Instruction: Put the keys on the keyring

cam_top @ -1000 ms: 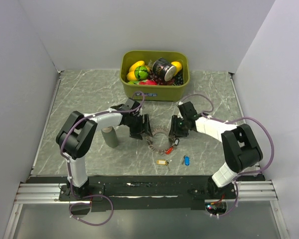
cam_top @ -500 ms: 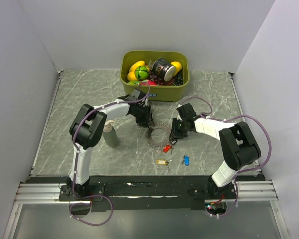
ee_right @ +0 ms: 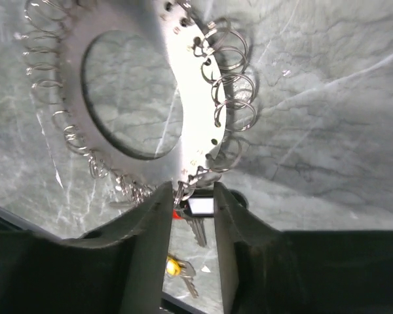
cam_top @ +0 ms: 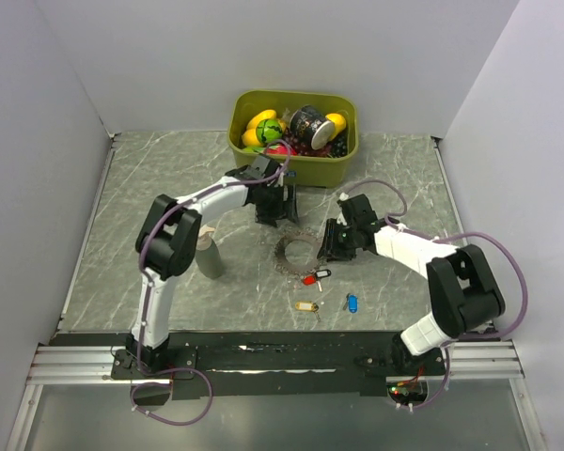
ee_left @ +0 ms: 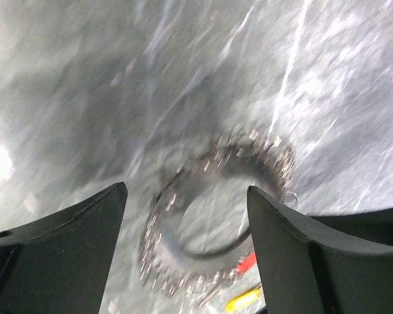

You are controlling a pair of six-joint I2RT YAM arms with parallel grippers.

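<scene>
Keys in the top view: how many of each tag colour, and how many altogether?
Red-tagged key: 1
Yellow-tagged key: 1
Blue-tagged key: 1
Black-and-white-tagged key: 1
Total: 4

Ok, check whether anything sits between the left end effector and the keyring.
Nothing visible does. The open left end effector faces the keyring, with only bare table showing between them.
</scene>
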